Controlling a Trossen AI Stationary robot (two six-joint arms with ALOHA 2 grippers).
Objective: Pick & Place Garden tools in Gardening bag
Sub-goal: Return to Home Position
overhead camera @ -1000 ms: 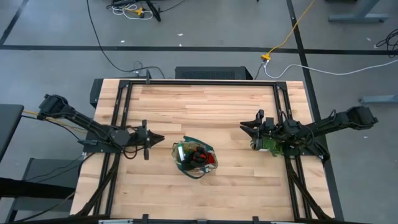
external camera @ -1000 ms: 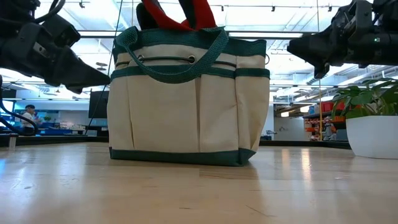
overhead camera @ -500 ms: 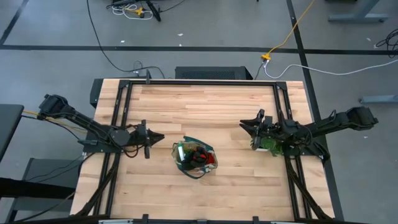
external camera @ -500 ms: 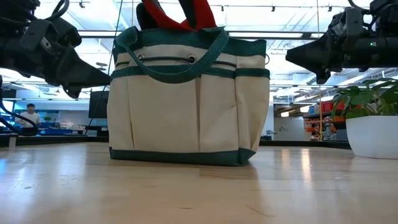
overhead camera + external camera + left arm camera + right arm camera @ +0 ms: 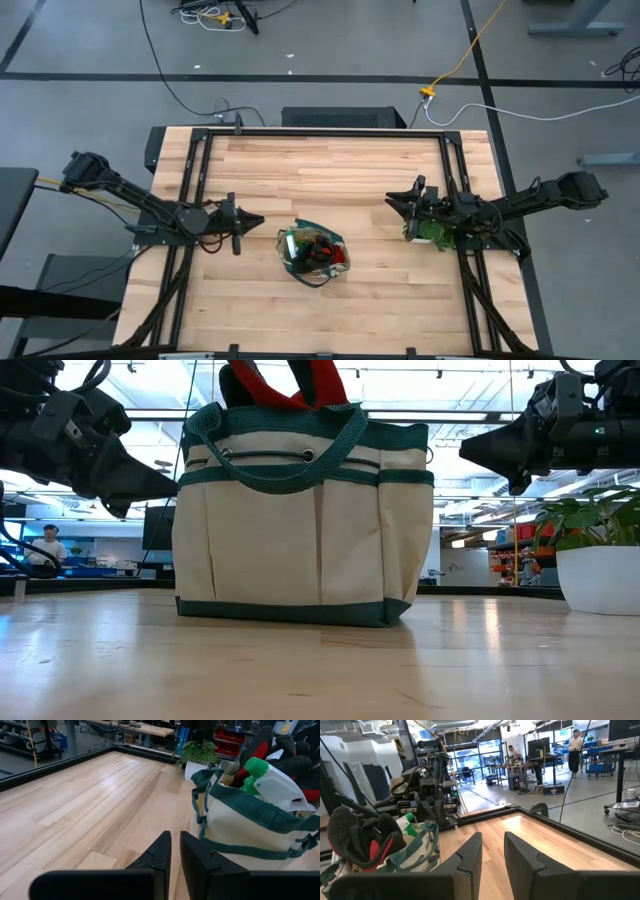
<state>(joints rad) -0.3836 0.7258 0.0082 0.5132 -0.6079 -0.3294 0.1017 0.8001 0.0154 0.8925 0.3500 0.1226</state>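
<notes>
The beige gardening bag with green trim stands upright on its flat bottom in the middle of the table. Out of its top stick a white spray bottle with a green nozzle and red-black gloves. My left gripper hovers to the bag's left, level and pointing at it. It is open by a narrow gap and empty. To the bag's right my right gripper hovers level, open a little wider and empty.
A leafy plant in a white pot stands at the table's right edge, below my right arm. Black rails frame the table's left, right and far sides. Bare wood lies on the far half and in front of the bag.
Both grippers have stayed in place. My left gripper has rolled slightly about its own pointing line, and my right gripper has turned a little, its tip dipping slightly in the low view. The bag has not moved.
</notes>
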